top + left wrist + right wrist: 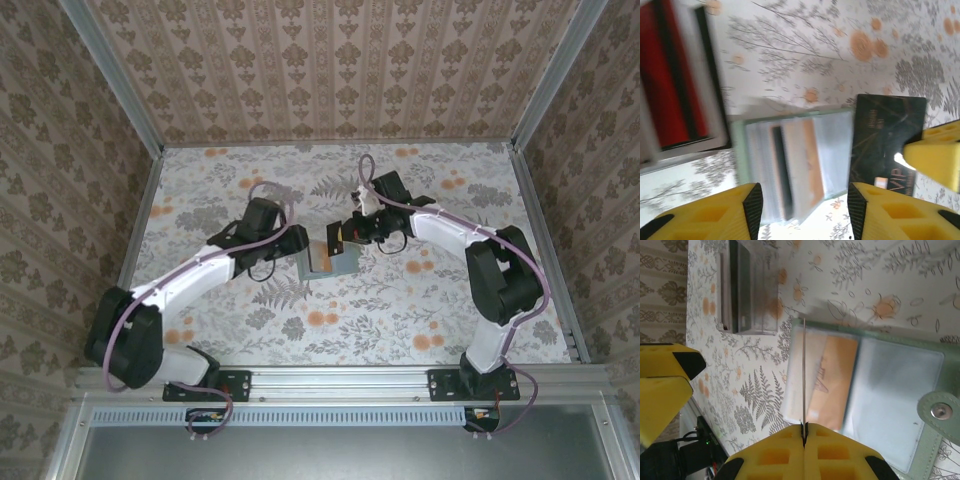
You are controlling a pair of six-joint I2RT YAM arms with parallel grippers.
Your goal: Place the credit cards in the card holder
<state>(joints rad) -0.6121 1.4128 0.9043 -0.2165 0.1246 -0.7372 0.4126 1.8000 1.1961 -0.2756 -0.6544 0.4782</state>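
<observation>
Right gripper (804, 429): pinched shut on a dark card (887, 135), edge-on just above the open holder (900, 385).
Left gripper (803, 207): jaws apart astride holder; grip unclear.
Risk: card misses the sleeve, buckles, or shoves an unpinned holder.

card holder (895, 400): grey-green | sleeved card (832, 385): orange | VIP card (885, 135): black | table (400, 310): floral, grey-orange

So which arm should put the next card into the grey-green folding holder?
Right: the right gripper is shut on a thin dark card close to the holder; the left gripper holds none.
</observation>
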